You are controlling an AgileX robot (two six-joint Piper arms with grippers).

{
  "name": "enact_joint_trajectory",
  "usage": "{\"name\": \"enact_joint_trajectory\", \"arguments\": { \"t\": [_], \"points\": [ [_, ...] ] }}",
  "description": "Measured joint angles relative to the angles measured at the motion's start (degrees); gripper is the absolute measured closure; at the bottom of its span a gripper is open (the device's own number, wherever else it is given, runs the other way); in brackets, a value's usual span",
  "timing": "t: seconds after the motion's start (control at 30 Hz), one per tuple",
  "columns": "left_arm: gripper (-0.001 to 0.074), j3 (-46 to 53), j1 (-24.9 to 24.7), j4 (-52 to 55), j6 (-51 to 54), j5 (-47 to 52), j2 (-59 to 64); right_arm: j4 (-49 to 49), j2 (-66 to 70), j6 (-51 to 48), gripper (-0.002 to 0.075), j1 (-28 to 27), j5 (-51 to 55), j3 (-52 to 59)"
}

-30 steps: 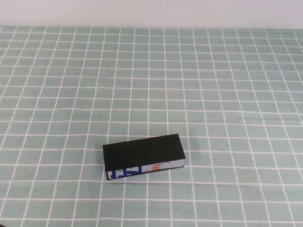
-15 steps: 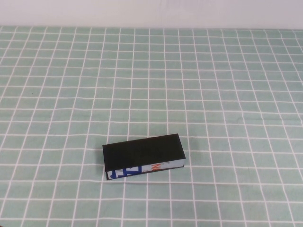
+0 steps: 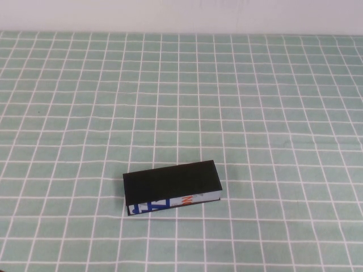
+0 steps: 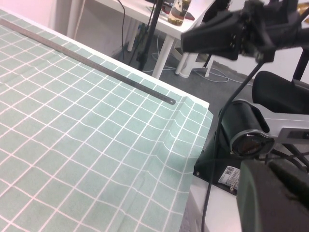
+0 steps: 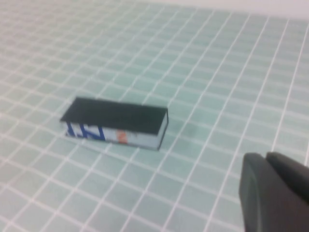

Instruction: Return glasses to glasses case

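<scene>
Since the glasses case (image 3: 172, 185) lies closed on the tabletop (image 3: 272, 113) with its lid flat and the glasses nowhere in sight, you can log the task as looking finished, or at its last step; whether the glasses are inside cannot be seen. Item one: case, black lid uppermost, white side strip with blue and orange print facing the robot, lying slightly askew, near the robot's edge and a little left of centre. Item two: right gripper (image 5: 275, 191), fingers closed on nothing, hanging well apart from the case, out of the high view. Item three: left gripper, visible only at the edge of the left wrist view; its fingers are closed. Next move, as a judgement: none on the case beyond parking both arms (unless you want the lid checked for a full seat). Surface: green cloth with a white grid, lightly creased near one edge. Room: white desk legs (image 4: 166, 50), trailing cables, dark robot hardware (image 4: 251, 130).
</scene>
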Motion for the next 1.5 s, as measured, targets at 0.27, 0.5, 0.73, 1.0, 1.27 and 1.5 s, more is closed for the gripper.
{"name": "enact_joint_trajectory", "arguments": {
  "t": [0.27,0.5,0.73,1.0,1.27,1.5],
  "points": [
    [0.0737,0.00,0.00,0.00,0.00,0.00,0.00,0.32,-0.13,0.00,0.0738,0.00,1.56,3.03],
    [0.0737,0.00,0.00,3.81,1.57,-1.85,0.00,0.44,-0.13,0.00,0.0738,0.00,2.69,5.60],
    [0.0737,0.00,0.00,12.92,1.35,-17.05,0.00,0.44,-0.13,0.00,0.0738,0.00,4.20,5.71],
    [0.0737,0.90,2.58,30.71,-11.39,-21.25,0.00,0.56,-0.13,0.00,0.0738,0.00,4.32,5.71],
    [0.0737,4.40,19.29,39.94,-27.71,-21.90,0.00,2.91,-0.13,0.00,0.0738,0.00,4.41,5.71],
    [0.0737,13.07,27.61,49.43,-29.00,-22.28,-2.40,3.17,-0.13,0.00,0.0739,0.00,4.41,5.71]
  ]
}}
